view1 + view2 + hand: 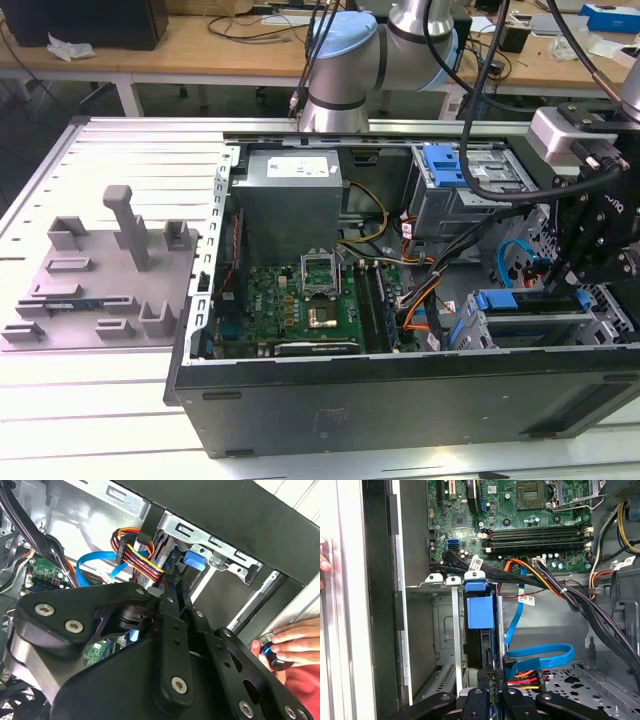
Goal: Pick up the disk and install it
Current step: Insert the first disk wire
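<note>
First wrist view: gripper (490, 692) opens at the edge of the disk (479, 630), upright in the drive cage (437, 582); rigid, probably weighty, shock-sensitive.

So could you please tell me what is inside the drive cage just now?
The disk stands on edge inside the drive cage, blue frame outward, with the gripper at its end. The cage's metal walls cover the disk's sides.

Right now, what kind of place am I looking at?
Probably a robotics lab or workshop: an arm works over an opened computer case on a metal table, with cluttered wooden benches behind.
</note>
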You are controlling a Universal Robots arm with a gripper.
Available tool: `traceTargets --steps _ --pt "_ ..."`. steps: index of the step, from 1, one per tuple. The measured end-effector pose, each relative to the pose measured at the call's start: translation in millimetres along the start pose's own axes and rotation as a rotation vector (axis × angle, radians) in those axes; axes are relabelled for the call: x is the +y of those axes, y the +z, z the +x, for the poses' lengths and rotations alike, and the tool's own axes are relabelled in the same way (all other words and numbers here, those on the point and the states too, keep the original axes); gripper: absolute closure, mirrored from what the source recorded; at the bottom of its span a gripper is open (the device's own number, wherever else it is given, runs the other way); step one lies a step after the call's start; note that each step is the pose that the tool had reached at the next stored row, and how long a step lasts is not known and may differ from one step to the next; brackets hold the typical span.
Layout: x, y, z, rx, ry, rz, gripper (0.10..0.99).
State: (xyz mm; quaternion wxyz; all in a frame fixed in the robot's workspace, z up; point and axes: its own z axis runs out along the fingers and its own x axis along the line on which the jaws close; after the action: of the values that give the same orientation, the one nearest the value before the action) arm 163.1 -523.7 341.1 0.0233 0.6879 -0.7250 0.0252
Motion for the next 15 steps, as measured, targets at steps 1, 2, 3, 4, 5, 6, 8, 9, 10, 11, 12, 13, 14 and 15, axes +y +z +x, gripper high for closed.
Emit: traceTargets --steps 1,2,3,4,5,6,8,9,10,11,12,13,14,15 --pt "0.0 -0.4 0.1 -0.0004 0.000 0.000 0.922" --pt "0.0 -1.1 0.1 -0.0010 0.000 0.000 0.922" --pt "0.0 -1.8 0.2 -0.0008 0.000 0.000 0.922" --pt "0.0 -2.7 0.3 -0.0002 0.000 0.000 0.922" --pt "0.0 -3.3 0.3 -0.0004 0.000 0.000 0.922" --pt "0.0 -4.3 0.3 -0.0001 0.000 0.000 0.922" --pt "0.0 -5.3 0.4 -0.0003 0.000 0.000 0.922" --pt "0.0 -5.6 0.4 0.0000 0.000 0.000 0.922" --pt "0.0 -5.6 0.4 -0.0001 0.000 0.000 0.922" --pt "0.0 -5.7 0.4 -0.0001 0.000 0.000 0.922" --pt "0.0 -5.8 0.4 -0.0001 0.000 0.000 0.922" --pt "0.0 -5.9 0.5 0.0000 0.000 0.000 0.922" --pt "0.0 -5.9 0.4 -0.0001 0.000 0.000 0.922" --pt "0.0 -5.9 0.5 -0.0001 0.000 0.000 0.922"
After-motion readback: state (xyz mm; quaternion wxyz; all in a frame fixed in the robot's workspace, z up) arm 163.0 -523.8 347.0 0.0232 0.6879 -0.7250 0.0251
